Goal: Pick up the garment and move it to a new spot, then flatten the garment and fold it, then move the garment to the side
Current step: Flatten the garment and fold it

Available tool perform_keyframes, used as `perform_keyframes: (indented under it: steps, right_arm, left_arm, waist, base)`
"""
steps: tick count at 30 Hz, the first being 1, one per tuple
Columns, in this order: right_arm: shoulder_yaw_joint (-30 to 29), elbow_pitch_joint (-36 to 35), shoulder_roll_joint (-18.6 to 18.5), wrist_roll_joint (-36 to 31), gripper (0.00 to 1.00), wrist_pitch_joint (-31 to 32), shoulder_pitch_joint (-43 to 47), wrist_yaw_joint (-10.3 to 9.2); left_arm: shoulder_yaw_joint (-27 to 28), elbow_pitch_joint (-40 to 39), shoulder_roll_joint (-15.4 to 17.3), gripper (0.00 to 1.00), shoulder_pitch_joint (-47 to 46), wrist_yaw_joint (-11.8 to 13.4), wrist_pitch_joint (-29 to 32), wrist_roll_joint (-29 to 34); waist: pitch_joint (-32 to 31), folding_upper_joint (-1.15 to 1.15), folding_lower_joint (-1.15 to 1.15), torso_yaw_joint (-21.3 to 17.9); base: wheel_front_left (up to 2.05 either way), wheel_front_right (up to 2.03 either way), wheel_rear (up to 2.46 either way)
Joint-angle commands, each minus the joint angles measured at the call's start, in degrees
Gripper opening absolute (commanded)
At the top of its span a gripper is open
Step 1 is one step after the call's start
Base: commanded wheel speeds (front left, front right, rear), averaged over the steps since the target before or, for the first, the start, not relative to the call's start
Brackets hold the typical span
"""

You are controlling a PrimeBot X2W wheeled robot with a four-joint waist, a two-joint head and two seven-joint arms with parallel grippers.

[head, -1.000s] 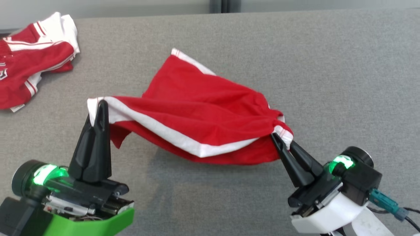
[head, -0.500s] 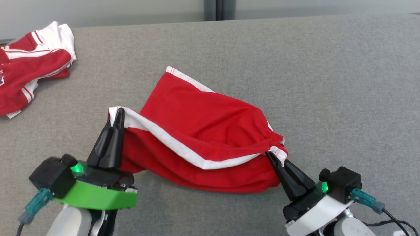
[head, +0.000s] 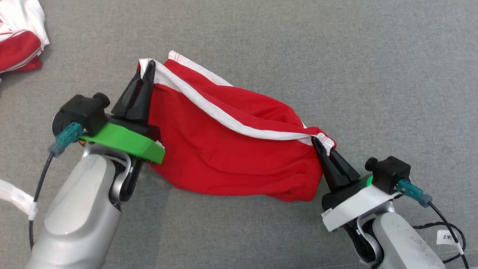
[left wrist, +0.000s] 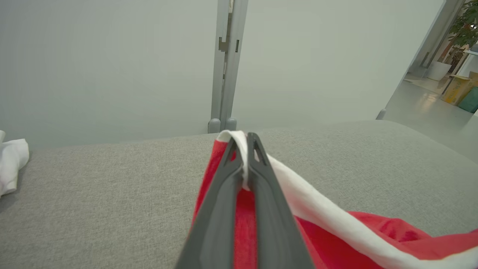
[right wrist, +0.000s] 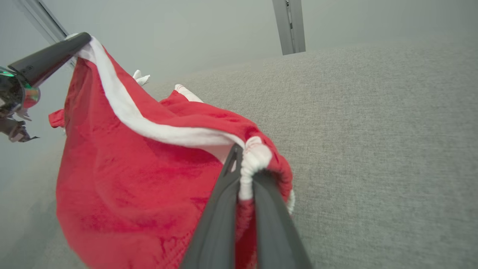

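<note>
Red shorts (head: 224, 149) hung stretched between both hands. Long axis ran from far left to near right in the head view, white-striped edge uppermost. Left hand (head: 150, 65) was clamped on a white corner, right hand (head: 316, 142) on the gathered white-edged end. Grey fabric-covered table (head: 354, 56) lay beneath, pale partition wall (left wrist: 112, 67) behind. A second red-and-white garment (head: 18, 48) lay at far left.

The characters "2米" were read on a small white tag (head: 447, 237), seen below and to the right of the right gripper (head: 321, 144) in the head view
</note>
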Motion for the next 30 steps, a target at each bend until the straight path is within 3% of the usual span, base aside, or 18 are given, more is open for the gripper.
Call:
perform_keyframes:
  steps: [1,9,18,19,20,21,22,23,24,25,30]
  right_arm:
    - [-0.1,0.6,0.3,-0.4,0.0,-0.4,-1.2,-0.06]
    - [0.3,2.8,1.1,-2.0,0.0,-1.2,-5.4,-0.06]
    - [0.8,4.9,2.0,-3.1,0.01,-1.3,-7.0,-0.06]
    - [0.8,5.0,2.0,-3.4,0.11,-1.3,-7.1,-0.06]
    - [0.7,5.1,2.0,-3.6,0.35,-1.3,-7.2,-0.06]
    - [0.6,5.2,2.1,-3.9,0.75,-1.3,-7.1,-0.06]
    - [0.4,5.1,2.1,-4.3,1.0,-1.3,-6.9,-0.06]
    - [0.2,5.1,2.1,-4.6,1.0,-1.3,-6.7,-0.06]
    - [-0.1,5.0,2.2,-5.1,1.0,-1.3,-6.3,-0.06]
    - [-0.3,4.9,2.3,-5.5,1.0,-1.3,-5.9,-0.06]
    - [-2.4,4.0,2.5,-9.4,1.0,-0.3,-3.8,-0.06]
  left_arm:
    - [-0.3,2.0,-0.2,0.0,-2.2,-0.2,0.0,-0.8]
    - [-2.9,11.9,0.6,0.0,-12.0,-0.2,0.0,-0.3]
    - [-6.5,20.7,0.9,0.0,-17.3,-0.2,0.0,-2.1]
    - [-7.1,21.8,0.6,0.0,-17.6,-0.2,0.0,-2.9]
    - [-7.6,22.7,0.5,0.0,-17.9,-0.2,0.0,-3.7]
    - [-8.5,23.6,0.4,0.0,-18.4,-0.2,0.0,-4.1]
    - [-9.1,24.5,0.4,0.02,-18.7,-0.2,0.0,-4.6]
    - [-9.6,25.1,0.3,0.31,-18.8,-0.2,0.0,-5.0]
    - [-10.4,25.7,0.3,0.69,-18.9,-0.2,0.0,-5.3]
    - [-10.9,26.2,0.3,1.0,-18.8,-0.2,0.0,-5.6]
    - [-13.2,27.8,0.3,1.0,-18.5,-0.2,0.0,-7.9]
  waist:
    - [2.7,0.0,0.0,-1.4]
    - [6.8,0.0,0.0,-3.3]
    - [7.3,0.0,0.0,-4.4]
    - [7.2,0.0,0.0,-4.5]
    - [7.1,0.0,0.0,-4.6]
    - [6.9,0.0,0.0,-4.6]
    - [6.8,0.0,0.0,-4.6]
    - [6.5,0.0,0.0,-4.5]
    - [6.3,0.0,0.0,-4.4]
    - [6.0,0.0,0.0,-4.4]
    - [3.8,0.0,0.0,-3.6]
  base:
    - [0.0,0.0,0.0]
    - [0.0,0.0,0.0]
    - [0.0,0.0,0.0]
    - [0.0,0.0,0.0]
    - [0.0,0.0,0.0]
    - [0.0,0.0,0.0]
    - [0.0,0.0,0.0]
    - [0.0,0.0,0.0]
    - [0.0,0.0,0.0]
    - [0.0,0.0,0.0]
    - [0.0,0.0,0.0]
